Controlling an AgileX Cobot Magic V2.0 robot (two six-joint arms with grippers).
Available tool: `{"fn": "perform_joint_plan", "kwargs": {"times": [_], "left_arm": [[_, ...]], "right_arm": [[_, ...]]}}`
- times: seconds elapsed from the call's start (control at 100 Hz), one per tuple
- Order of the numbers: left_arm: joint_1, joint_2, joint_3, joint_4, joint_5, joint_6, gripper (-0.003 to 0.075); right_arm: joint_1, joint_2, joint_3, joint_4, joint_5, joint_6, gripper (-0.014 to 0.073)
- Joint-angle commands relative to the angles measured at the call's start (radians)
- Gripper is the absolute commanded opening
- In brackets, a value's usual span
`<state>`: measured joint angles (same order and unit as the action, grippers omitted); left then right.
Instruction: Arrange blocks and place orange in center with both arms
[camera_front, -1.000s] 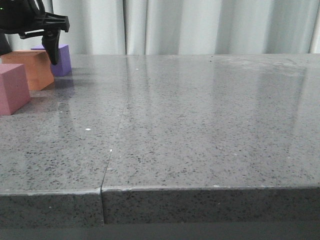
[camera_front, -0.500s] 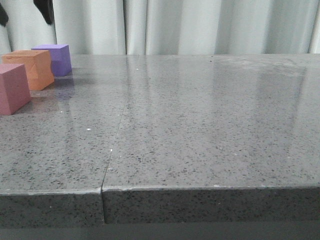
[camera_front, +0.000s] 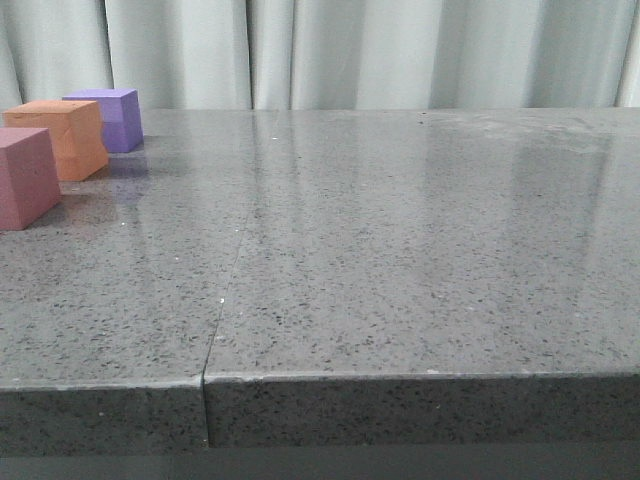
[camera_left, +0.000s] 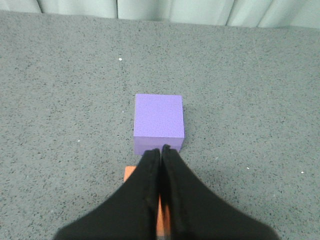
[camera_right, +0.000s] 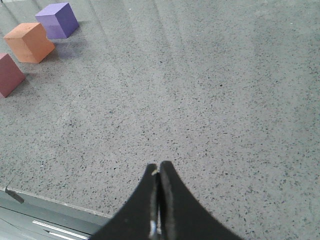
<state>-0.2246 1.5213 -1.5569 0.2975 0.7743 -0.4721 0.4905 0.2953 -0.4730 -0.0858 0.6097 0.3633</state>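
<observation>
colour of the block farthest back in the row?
Purple: the purple cube shows best in the left wrist view, top face fully visible.

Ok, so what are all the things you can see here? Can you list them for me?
Purple block: one, purple, far left of the table, farthest back.
Orange block: one, orange, middle of the row, between purple and pink.
Pink block: one, pinkish-red, left edge, nearest the front.
Table: one, speckled grey.
Curtain: pale grey-green, behind the table.
Left tool: one, black, shut, above the orange block.
Right tool: one, black, shut, over bare table near the front edge.
</observation>
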Motion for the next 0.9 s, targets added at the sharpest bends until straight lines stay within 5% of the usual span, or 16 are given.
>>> {"fn": "perform_joint_plan", "kwargs": {"times": [0.0, 0.49, 0.89], "left_arm": [[0.003, -0.087, 0.012, 0.017, -0.077, 0.001, -0.0020], [0.003, -0.431, 0.408, 0.010, -0.270, 0.001, -0.0020], [0.003, -0.721, 0.697, -0.035, -0.301, 0.001, -0.0020]], "right_arm": [[-0.002, 0.008, -0.025, -0.016, -0.077, -0.006, -0.0067], [-0.002, 0.008, -0.025, -0.016, -0.077, -0.006, -0.0067], [-0.002, 0.008, -0.025, -0.016, -0.077, -0.006, -0.0067]]}}
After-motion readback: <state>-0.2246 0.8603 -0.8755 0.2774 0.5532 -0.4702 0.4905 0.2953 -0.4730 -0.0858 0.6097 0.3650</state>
